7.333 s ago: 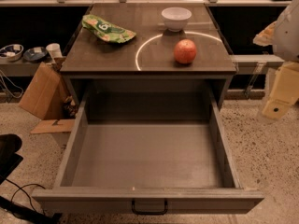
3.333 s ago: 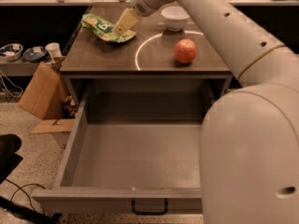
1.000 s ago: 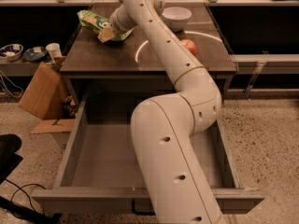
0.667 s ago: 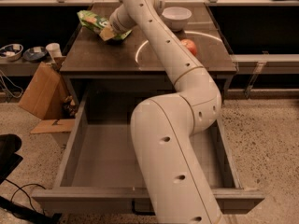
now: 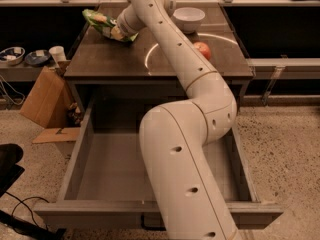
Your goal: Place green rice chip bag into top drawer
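- Camera view, nearest first: the top drawer (image 5: 107, 170) stands pulled fully open below the table, its flat grey bottom bare on the left side.
- The robot's pale arm (image 5: 186, 149) rises across the drawer's right half and reaches back over the table (image 5: 107, 64).
- A cardboard box (image 5: 42, 96) leans on the floor left of the table.
- A red apple (image 5: 202, 49) sits on the tabletop, just right of the arm.
- The green rice chip bag (image 5: 99, 22) lies at the table's back left corner, its left end tilted upward.
- The gripper (image 5: 118, 32) is down on the bag's right end; it has just closed on the bag.
- A white bowl (image 5: 188, 18) stands farthest back.
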Tool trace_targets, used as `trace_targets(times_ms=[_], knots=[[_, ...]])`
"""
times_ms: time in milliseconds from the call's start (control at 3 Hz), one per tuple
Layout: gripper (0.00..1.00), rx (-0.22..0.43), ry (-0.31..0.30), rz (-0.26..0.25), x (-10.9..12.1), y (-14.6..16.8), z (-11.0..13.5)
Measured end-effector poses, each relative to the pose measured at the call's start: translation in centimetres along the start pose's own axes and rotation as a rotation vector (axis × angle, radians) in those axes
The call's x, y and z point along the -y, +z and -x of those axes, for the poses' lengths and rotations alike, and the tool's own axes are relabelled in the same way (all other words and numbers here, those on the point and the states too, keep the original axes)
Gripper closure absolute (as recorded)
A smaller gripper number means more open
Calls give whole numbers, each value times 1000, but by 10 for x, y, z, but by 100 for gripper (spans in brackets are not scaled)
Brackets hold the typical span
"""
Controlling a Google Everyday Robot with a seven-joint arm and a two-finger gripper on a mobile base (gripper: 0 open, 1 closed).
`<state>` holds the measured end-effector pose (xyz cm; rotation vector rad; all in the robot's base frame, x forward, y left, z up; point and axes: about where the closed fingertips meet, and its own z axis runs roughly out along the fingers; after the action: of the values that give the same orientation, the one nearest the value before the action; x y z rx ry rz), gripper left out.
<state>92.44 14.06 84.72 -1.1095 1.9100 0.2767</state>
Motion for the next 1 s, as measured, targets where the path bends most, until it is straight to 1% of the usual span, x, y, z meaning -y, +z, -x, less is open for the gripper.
trace_targets(times_ms=[333, 667, 1000], knots=[[100, 0, -37, -32, 8, -29, 17], [100, 26, -76, -108, 27, -85, 44], [100, 38, -96, -240, 48, -164, 66]])
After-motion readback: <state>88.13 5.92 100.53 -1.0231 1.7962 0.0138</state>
